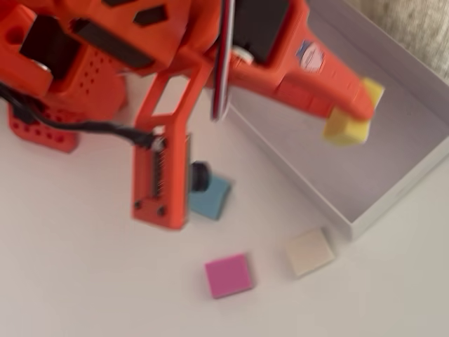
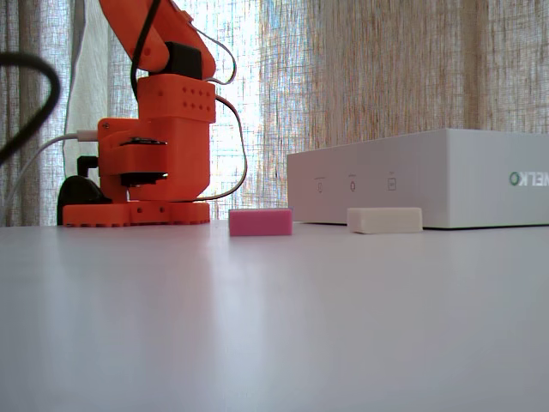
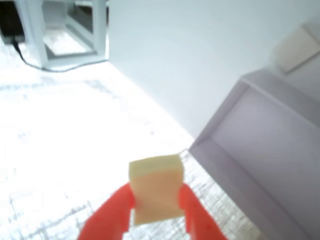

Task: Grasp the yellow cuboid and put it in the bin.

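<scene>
My orange gripper (image 1: 356, 112) is shut on the yellow cuboid (image 1: 349, 123) and holds it in the air over the bin (image 1: 393, 200), a large shallow white box with a pale lilac floor. In the wrist view the yellow cuboid (image 3: 156, 194) sits pinched between my two orange fingers (image 3: 114, 210), with the bin's wall (image 3: 220, 125) to the right. In the fixed view the bin (image 2: 429, 176) shows as a white box side on; the gripper and cuboid are out of that view.
A pink block (image 1: 229, 275), a cream block (image 1: 309, 252) and a blue block (image 1: 210, 197) lie on the white table in front of the bin. The arm's orange base (image 2: 146, 163) stands at the left. The pink (image 2: 260, 222) and cream (image 2: 385, 220) blocks show in the fixed view.
</scene>
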`<state>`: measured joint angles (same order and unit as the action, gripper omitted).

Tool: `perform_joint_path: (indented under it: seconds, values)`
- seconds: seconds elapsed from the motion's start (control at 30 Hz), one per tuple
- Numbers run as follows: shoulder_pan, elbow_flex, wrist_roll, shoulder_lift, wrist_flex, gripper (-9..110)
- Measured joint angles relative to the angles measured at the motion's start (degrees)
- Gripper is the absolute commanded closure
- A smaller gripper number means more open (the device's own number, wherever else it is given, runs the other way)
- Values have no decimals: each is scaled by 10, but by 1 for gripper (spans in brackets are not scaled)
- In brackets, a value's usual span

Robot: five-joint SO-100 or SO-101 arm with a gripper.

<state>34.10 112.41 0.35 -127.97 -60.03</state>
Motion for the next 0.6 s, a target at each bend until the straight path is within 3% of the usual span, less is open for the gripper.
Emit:
perform_joint_path:
  seconds: [0.17,0.23,0.43,0.6]
  values:
    - [84,71,-94,1,35,110]
    - [99,98,-116,4,37,103]
    - [105,141,-127,7,23,89]
    - [105,152,-142,7,8,87]
